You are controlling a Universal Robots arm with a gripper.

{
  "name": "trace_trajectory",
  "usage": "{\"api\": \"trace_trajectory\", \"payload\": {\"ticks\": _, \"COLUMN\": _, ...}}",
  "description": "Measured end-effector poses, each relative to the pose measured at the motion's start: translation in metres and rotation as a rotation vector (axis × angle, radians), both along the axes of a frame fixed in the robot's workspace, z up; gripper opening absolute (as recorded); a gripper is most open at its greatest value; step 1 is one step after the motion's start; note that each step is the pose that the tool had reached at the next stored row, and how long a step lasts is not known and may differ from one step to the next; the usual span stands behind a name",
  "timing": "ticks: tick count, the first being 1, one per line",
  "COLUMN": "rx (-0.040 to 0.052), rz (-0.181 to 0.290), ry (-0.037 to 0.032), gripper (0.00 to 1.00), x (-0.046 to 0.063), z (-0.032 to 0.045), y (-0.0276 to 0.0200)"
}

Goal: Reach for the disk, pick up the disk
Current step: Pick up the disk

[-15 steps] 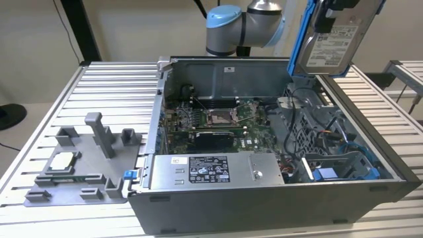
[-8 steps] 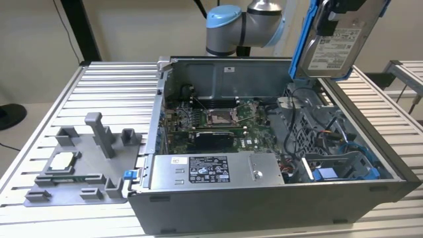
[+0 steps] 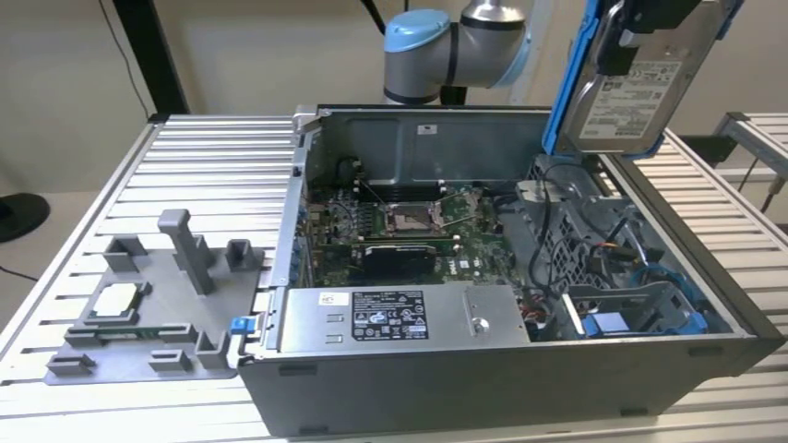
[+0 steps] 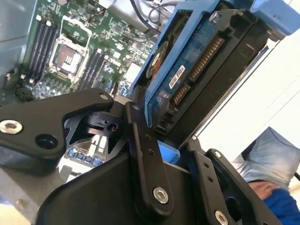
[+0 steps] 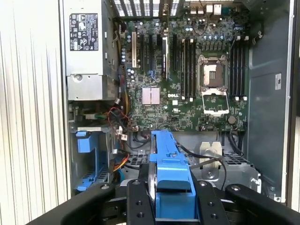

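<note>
The disk (image 3: 640, 83) hangs in the air above the open case (image 3: 518, 369), near the exterior view's upper right, label face toward that camera and blue bracket (image 3: 577, 65) along its edge. It touches nothing in the case below. The gripper (image 4: 161, 140) is clenched on the disk: in the second wrist view its black fingers (image 4: 140, 154) sit against both faces at the connector end. Judgement: reach and grasp are done and the disk is lifted clear, so little of the task appears left.

The exterior view gives the label and the height above the case. The second wrist view alone shows the circuit-board face and connector. The first wrist view looks down the bracket's edge onto the motherboard (image 5: 187, 79), with a vacant blue bay (image 5: 89, 159) beside it.
</note>
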State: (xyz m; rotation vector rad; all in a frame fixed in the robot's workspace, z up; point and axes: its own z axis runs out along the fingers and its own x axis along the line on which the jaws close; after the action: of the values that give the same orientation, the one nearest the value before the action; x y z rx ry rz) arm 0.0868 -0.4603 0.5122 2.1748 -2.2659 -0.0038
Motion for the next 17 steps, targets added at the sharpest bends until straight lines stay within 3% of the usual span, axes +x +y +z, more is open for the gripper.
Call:
{"api": "trace_trajectory", "payload": {"ticks": 4, "rx": 0.0001, "rz": 0.0, "ry": 0.0001, "gripper": 0.0, "x": 0.0, "z": -0.001, "y": -0.0086}}
{"api": "trace_trajectory", "payload": {"ticks": 8, "rx": 0.0, "rz": 0.0, "ry": 0.0005, "gripper": 0.0, "x": 0.0, "z": -0.0019, "y": -0.0218}}
{"api": "trace_trajectory", "payload": {"ticks": 17, "rx": -0.0001, "rz": 0.0, "ry": 0.0008, "gripper": 0.0, "x": 0.0, "z": -0.0032, "y": -0.0602}}
